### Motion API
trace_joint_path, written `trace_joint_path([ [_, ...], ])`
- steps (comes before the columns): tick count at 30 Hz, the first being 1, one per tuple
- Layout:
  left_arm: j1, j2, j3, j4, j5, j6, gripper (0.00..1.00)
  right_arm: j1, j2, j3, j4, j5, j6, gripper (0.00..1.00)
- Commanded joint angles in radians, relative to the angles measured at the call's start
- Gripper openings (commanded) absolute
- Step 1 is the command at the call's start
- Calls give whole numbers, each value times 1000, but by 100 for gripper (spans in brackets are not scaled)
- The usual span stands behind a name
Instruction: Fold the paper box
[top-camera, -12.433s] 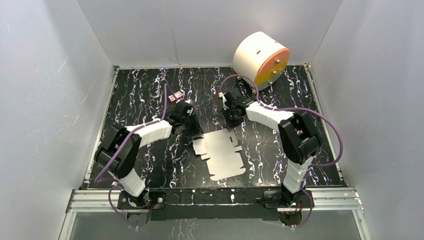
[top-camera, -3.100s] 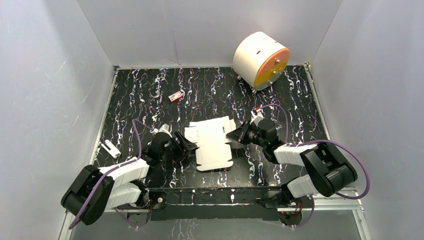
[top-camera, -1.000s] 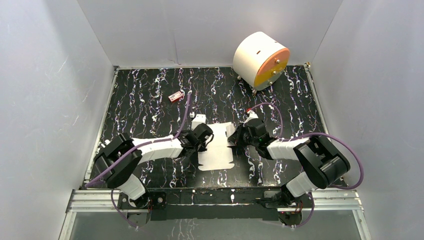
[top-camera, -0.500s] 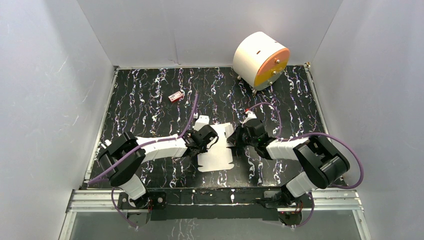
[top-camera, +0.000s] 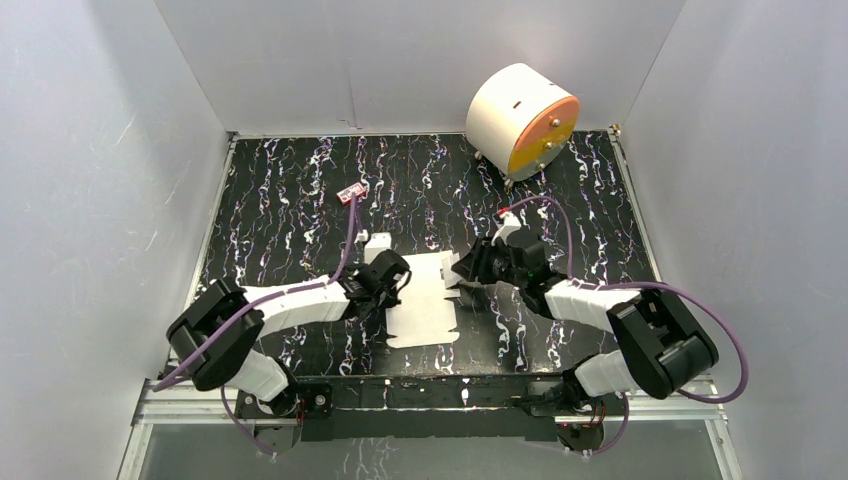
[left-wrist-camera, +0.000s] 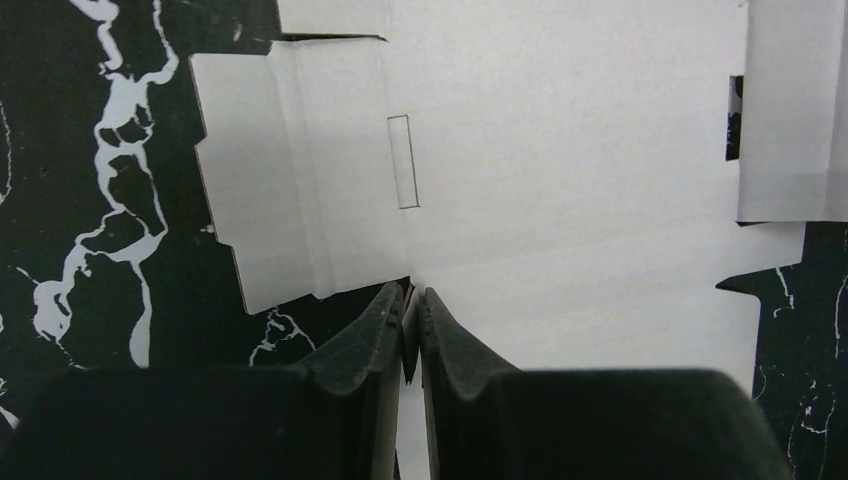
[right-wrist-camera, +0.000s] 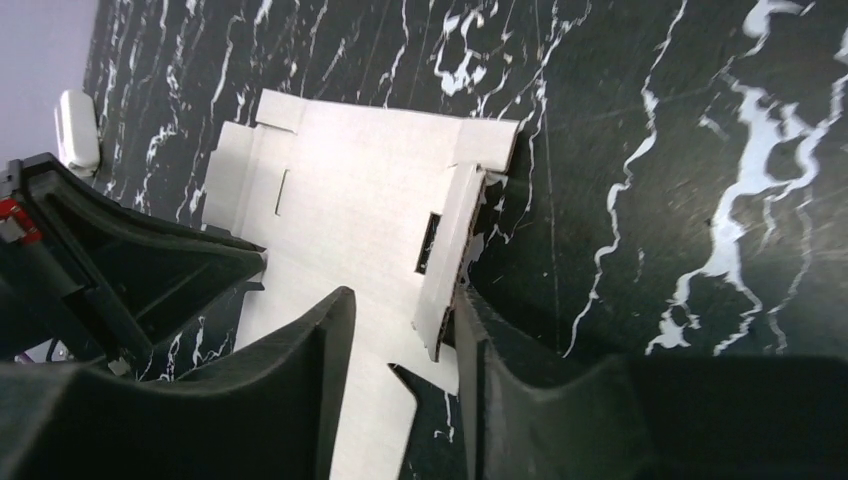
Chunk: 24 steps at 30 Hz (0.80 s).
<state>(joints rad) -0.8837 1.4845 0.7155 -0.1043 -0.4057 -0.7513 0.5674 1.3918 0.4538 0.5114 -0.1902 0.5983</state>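
The paper box (top-camera: 425, 297) was seen mostly flat on the table (top-camera: 300, 200), its edge apparently pinched by the clenched left gripper (left-wrist-camera: 411, 318); the right gripper (right-wrist-camera: 402, 305) was spread around a raised flap (right-wrist-camera: 447, 250). Light, easily creased card was judged best gripped at flap edges

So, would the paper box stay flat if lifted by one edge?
Probably not: the paper box is a thin sheet, likely to sag beyond the left gripper pinching its edge. It looks light, apt to slide on the table. Its raised flap suggests it bends easily at creases.
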Motion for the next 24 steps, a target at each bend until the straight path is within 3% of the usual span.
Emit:
trace_joint_path([
  [1,60,-87,-53,44,85,-46,9,-42,-62,-25,43,-68,-11,55],
  [5,112,-123,-96,90,172,-77,10,-58,-85,-51,31,-98,-2,66],
  [9,135,-159,-105,73,195,-87,26,-63,-104,-81,42,-112,9,71],
  [18,257,-317,-73,-42,219,-1,45,-64,-101,-111,72,-157,8,74],
  [24,391,-294,-20,-83,342,61,54,-64,-100,-123,104,-174,11,74],
])
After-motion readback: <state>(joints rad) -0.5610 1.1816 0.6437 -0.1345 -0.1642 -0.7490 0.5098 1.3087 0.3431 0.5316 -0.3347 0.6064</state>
